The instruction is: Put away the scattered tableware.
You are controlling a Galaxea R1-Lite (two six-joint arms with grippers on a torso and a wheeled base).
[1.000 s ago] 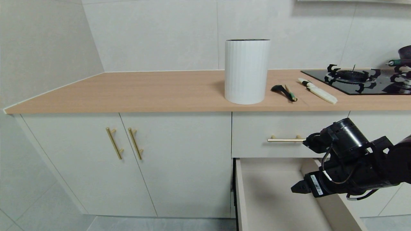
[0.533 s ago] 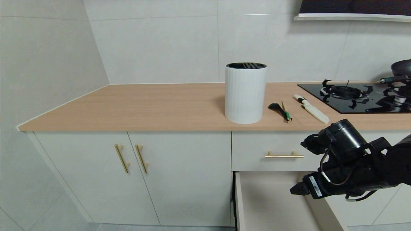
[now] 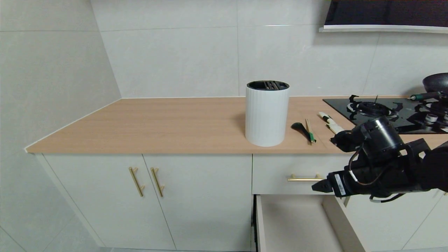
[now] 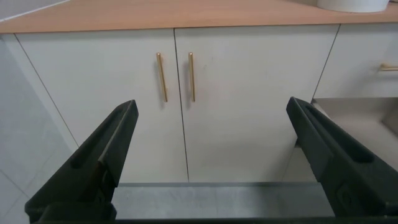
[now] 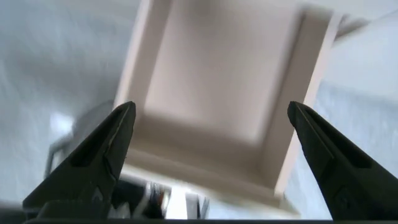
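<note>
With drawer [image 3: 297, 224] open below table [image 3: 168, 126] and right gripper [image 3: 317, 185] spread wide, empty, above it, judged at pick-up stage: raise toward spoon [image 3: 301, 127], chopsticks [image 3: 309, 130] and knife [image 3: 329, 121] lying on table just right of white holder [image 3: 267, 113], then close on one; left gripper [image 4: 211, 109] likewise wide, empty.

I am counting one white holder [image 3: 267, 117], one black spoon [image 3: 300, 126], one green-ended stick [image 3: 309, 130] and one knife [image 3: 327, 119] on the bench [image 3: 157, 129]. I am seeing one open drawer [image 3: 294, 224] and two cabinet doors [image 3: 105, 196] to its left.
</note>
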